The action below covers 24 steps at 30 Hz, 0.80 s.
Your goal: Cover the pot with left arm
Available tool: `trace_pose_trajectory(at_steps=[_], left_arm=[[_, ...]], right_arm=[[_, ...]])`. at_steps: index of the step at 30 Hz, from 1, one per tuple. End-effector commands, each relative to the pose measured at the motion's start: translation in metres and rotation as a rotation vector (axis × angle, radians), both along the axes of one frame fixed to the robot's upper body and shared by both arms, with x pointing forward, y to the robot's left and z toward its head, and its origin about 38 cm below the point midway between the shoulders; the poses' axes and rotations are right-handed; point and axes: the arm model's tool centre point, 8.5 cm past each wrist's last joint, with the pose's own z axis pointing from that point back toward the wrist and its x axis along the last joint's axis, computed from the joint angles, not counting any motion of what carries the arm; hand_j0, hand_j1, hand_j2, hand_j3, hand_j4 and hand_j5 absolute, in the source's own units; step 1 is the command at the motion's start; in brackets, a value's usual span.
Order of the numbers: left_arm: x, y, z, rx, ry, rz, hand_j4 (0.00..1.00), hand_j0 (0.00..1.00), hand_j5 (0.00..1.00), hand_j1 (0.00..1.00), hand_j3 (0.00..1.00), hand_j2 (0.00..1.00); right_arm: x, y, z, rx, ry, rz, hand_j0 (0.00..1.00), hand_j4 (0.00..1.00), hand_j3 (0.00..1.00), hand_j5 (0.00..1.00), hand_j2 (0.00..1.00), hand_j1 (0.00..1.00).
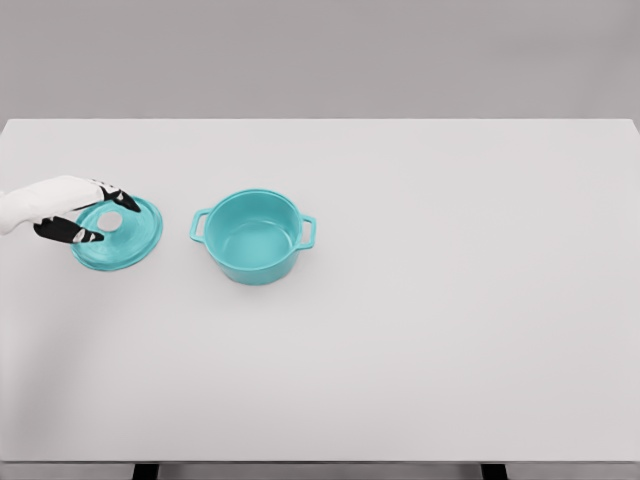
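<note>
Currently, at the left edge of the frame, mid-height, the left robot hand (85,213) enters on a white arm. Its dark-tipped fingers (82,235) are spread apart and reach over the left part of the lid (120,235). One finger lies along the upper rim of the lid, another along its lower left rim. The white knob (111,221) at the lid's centre sits between the fingertips; whether they touch the knob or the lid cannot be told from this view. Fingers not closed on anything visible.

The lid is teal, round, and lies on the counter (420,330) in the left part of the frame. It appears slightly tilted, or simply seen at an angle; which of the two cannot be told. The hand covers parts of its left half and a little of its upper right; the right half of the lid is mostly exposed.

Just right of the lid, apart from it with a strip of counter between, stands the pot (254,238). Teal, upright, open at the top, interior visible. Two loop handles, one on its left side facing the lid, one on its right. It is left of frame centre and uncovered.

The counter is white and fills most of the frame, from the grey wall at the top to the near edge at the bottom.
</note>
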Motion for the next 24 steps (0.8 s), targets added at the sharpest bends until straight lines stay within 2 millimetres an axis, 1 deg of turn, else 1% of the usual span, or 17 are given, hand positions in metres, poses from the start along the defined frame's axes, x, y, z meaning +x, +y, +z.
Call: trace_pose_trajectory(at_steps=[1, 13, 24], left_arm=[[0.001, 0.002, -0.004, 0.002, 0.010, 0.013, 0.73, 0.73, 0.73, 0.73, 0.73, 0.73], [0.002, 0.007, -0.011, -0.004, 0.028, 0.036, 0.73, 0.73, 0.73, 0.73, 0.73, 0.73], [0.005, 0.007, -0.014, -0.016, 0.035, 0.047, 0.70, 0.70, 0.70, 0.70, 0.70, 0.70]], right_arm=[[-0.001, 0.000, 0.000, 0.000, 0.002, 0.000, 1.00, 1.00, 1.00, 1.00, 1.00, 1.00], [-0.001, 0.000, 0.000, 0.000, 0.002, 0.000, 1.00, 1.00, 1.00, 1.00, 1.00, 1.00], [-0.001, 0.000, 0.000, 0.000, 0.001, 0.000, 1.00, 1.00, 1.00, 1.00, 1.00, 1.00]])
